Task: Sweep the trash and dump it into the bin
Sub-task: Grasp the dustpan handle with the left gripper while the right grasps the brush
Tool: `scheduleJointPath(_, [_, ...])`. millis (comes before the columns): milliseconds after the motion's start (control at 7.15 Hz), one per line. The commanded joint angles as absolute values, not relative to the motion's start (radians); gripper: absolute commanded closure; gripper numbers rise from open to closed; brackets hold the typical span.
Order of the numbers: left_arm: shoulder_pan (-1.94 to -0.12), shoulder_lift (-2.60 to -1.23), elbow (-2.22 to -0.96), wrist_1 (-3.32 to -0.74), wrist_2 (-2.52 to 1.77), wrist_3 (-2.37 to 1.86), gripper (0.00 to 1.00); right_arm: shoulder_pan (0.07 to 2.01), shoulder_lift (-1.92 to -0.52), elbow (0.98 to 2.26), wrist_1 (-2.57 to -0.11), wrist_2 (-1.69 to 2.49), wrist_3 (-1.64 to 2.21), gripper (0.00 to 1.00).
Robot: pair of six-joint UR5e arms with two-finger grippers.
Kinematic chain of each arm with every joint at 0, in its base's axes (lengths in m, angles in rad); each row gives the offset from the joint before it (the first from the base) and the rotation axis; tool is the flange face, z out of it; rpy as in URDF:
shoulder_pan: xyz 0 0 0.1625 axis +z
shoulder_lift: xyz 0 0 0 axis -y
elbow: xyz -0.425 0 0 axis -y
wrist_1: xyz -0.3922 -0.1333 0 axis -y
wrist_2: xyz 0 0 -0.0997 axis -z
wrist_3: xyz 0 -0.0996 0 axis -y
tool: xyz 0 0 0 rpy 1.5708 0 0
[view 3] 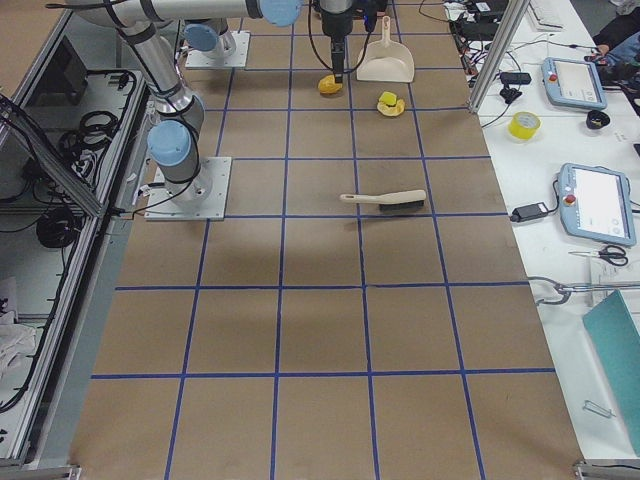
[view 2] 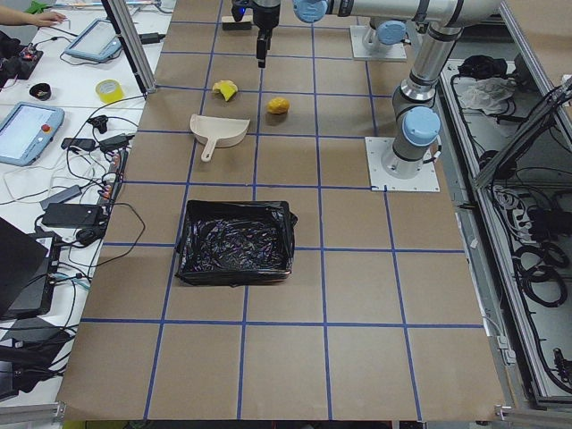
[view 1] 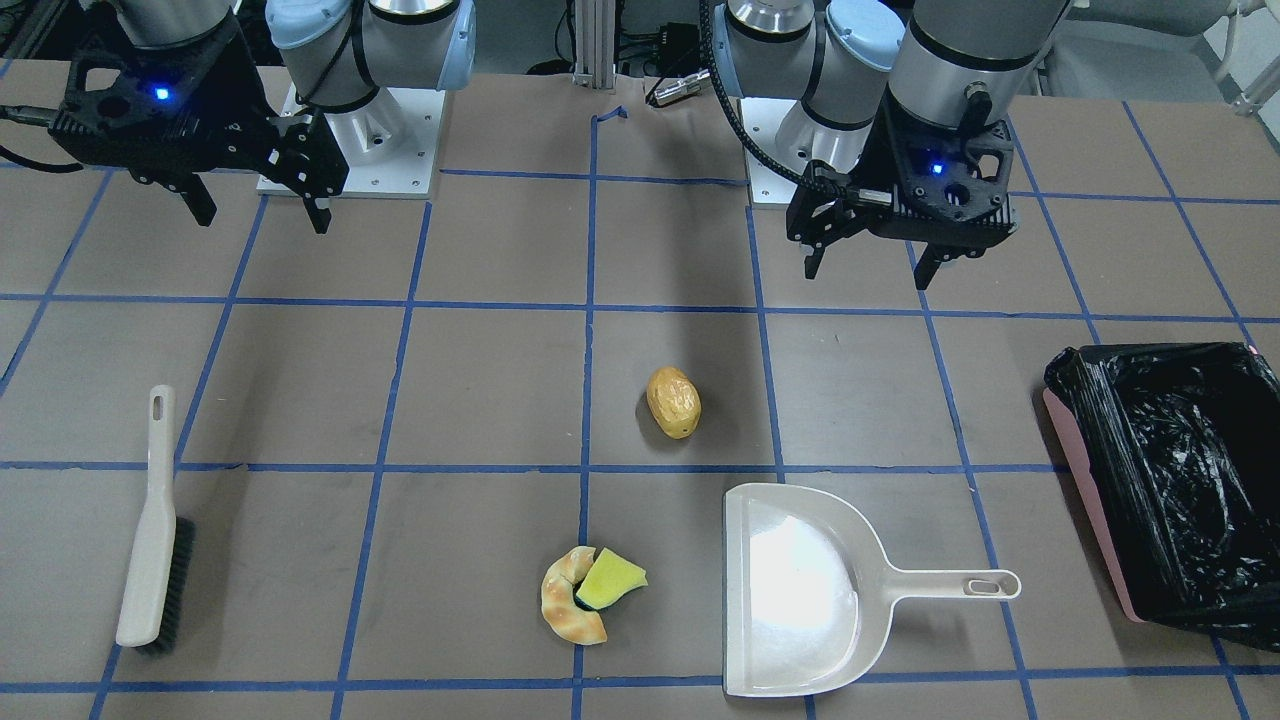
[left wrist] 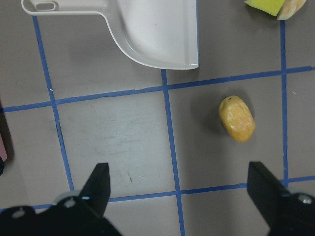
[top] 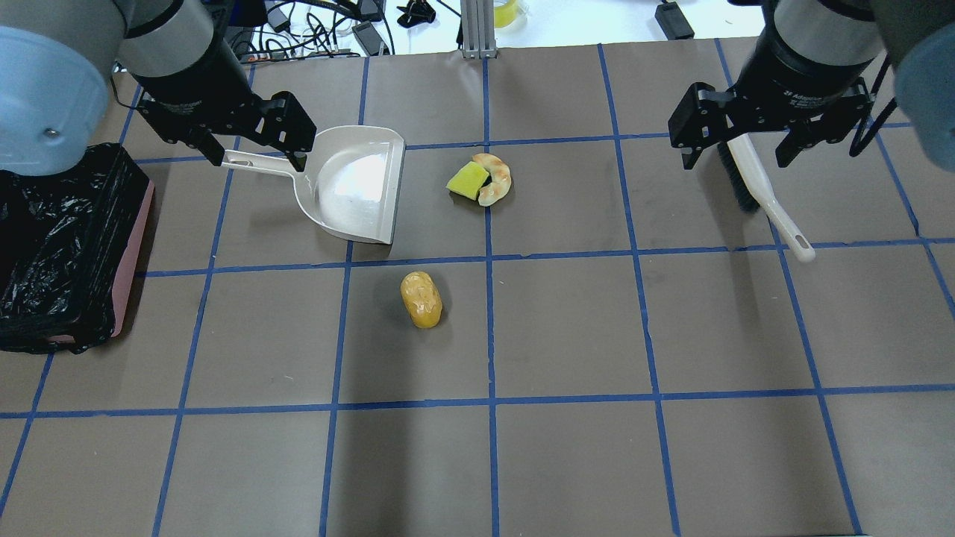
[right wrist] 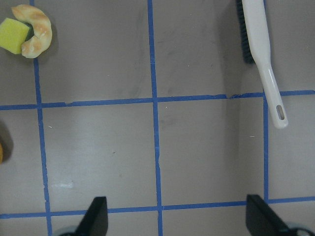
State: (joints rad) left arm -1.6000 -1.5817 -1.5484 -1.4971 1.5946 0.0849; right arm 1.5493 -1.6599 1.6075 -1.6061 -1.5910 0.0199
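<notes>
The golden-brown potato lump [view 1: 673,402] lies near the table's middle. The tan croissant piece [view 1: 565,600] and the yellow-green sponge wedge [view 1: 610,580] lie touching each other on the far side. The pink bin [top: 136,246], lined with a black bag, stands at the robot's left end. My left gripper [top: 257,158] is open and empty, held above the table; in the overhead view it is over the dustpan handle. My right gripper [top: 735,160] is open and empty, held above the table; in the overhead view it is over the brush. The left wrist view shows the potato [left wrist: 236,118] ahead between the open fingers.
The cream dustpan [view 1: 800,590] lies flat with its mouth toward the croissant and sponge and its handle toward the bin. The cream brush [view 1: 150,530] with dark bristles lies flat on the robot's right side. Brown paper with blue tape lines covers the table.
</notes>
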Motion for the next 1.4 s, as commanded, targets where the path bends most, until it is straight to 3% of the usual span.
scheduleJointPath(0, [-1.598,-1.58,-1.551,-1.485,1.592,0.077,0.0,1.549,-1.658,1.609,-1.608,-1.606,0.02,0.0])
scheduleJointPath(559, [-1.472,-1.695,-1.551,-1.32,1.583,0.39,0.0,1.531,-1.602,1.624,-1.578,-1.728,0.002,0.0])
scheduleJointPath(1259, [-1.353,-1.923,-1.531,-1.096,1.539,1.105,0.0,1.249,-1.428,1.66,-1.798,-1.569,-0.68,0.0])
